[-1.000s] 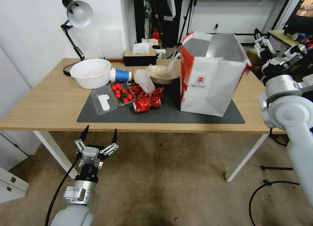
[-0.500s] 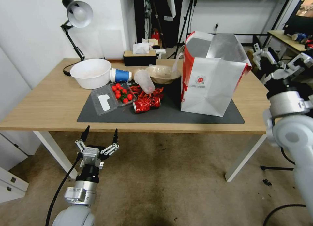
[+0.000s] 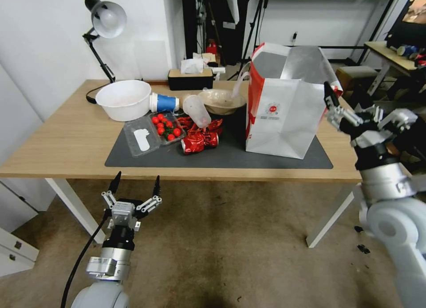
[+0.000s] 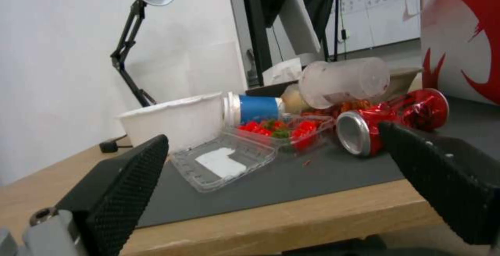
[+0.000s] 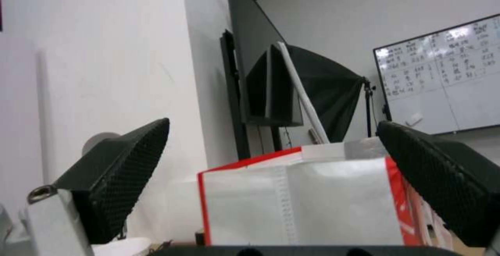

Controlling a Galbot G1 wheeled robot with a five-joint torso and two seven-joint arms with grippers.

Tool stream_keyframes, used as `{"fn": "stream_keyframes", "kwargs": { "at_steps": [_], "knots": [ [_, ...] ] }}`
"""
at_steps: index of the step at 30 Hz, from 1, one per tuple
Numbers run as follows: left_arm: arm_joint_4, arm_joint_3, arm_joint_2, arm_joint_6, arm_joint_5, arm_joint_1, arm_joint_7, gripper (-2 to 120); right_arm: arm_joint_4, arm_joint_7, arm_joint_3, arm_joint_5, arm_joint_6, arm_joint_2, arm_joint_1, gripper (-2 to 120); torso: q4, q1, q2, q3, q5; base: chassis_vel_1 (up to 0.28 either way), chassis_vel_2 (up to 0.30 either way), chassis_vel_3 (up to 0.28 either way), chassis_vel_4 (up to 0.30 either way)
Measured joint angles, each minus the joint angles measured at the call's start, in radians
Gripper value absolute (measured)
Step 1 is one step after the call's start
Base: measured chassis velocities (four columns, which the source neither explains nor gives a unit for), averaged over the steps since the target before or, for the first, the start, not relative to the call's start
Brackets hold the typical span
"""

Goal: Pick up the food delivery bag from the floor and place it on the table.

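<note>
1. So the food delivery bag (image 3: 284, 108) is already standing upright on the desk (image 3: 66, 139), on the right end of the dark grey mat (image 3: 230, 159), mouth open and foil lining showing. Nothing is on the floor (image 3: 222, 237) in front of the desk, so I'd call the placing basically done.

2. Right gripper (image 3: 361, 110) is up at desk height just beside the bag's right edge, jaws spread wide and holding nothing. From its wrist view the bag's top (image 5: 312, 193) sits between the two fingers but farther off, so I can't tell if anything touches.

3. Left gripper (image 3: 135, 186) is held level in front of the desk's front edge, slightly above the desktop, jaws also released and empty. It looks parked.

4. What could go wrong, IMO: the bag is tall and looks light and empty, so if that right arm swings sideways a finger could catch the rim or a strap handle and tip it or drag it off the mat.

5. If it fell leftward it would land on the crushed red cans (image 3: 199, 139) and the tipped clear cup (image 3: 197, 110) right beside it.
</note>
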Motion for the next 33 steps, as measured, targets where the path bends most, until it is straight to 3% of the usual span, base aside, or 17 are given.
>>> {"fn": "stream_keyframes", "kwargs": {
  "at_steps": [5, 8, 9, 13, 22, 33],
  "knots": [
    [0.004, -0.001, 0.003, -0.007, -0.002, 0.000, 0.000, 100, -0.002, -0.034, -0.009, -0.082, 0.039, 0.056, -0.064, 100, 0.0000, 0.000, 0.000, 0.000, -0.0001, 0.000, 0.000, 0.000, 0.000],
    [0.015, -0.006, 0.006, -0.013, -0.003, -0.005, 0.000, 100, -0.027, -0.035, -0.024, -0.149, 0.064, 0.117, -0.106, 100, 0.0000, 0.000, 0.000, 0.000, 0.0000, 0.000, 0.000, 0.000, 0.000],
    [0.029, -0.009, 0.007, -0.018, -0.008, -0.009, 0.000, 100, -0.066, -0.032, -0.039, -0.202, 0.085, 0.174, -0.139, 100, 0.0000, 0.000, 0.000, 0.000, 0.0000, 0.000, 0.000, 0.000, 0.000],
    [0.050, -0.014, 0.007, -0.021, -0.009, -0.014, -0.008, 100, -0.121, -0.022, -0.049, -0.275, 0.117, 0.245, -0.166, 100, 0.0001, 0.000, 0.000, 0.000, 0.0000, 0.000, 0.000, 0.000, 0.000],
    [0.088, -0.023, 0.006, -0.021, -0.010, -0.028, -0.011, 100, -0.206, -0.026, -0.055, -0.334, 0.160, 0.333, -0.226, 100, 0.0000, 0.000, 0.000, 0.000, 0.0001, 0.000, 0.000, 0.000, 0.000],
    [0.123, -0.019, -0.006, -0.037, 0.001, -0.034, -0.009, 100, -0.255, -0.050, -0.055, -0.398, 0.186, 0.369, -0.259, 100, 0.0000, 0.000, 0.000, 0.000, 0.0001, 0.000, 0.000, 0.000, 0.000]
  ]
}}
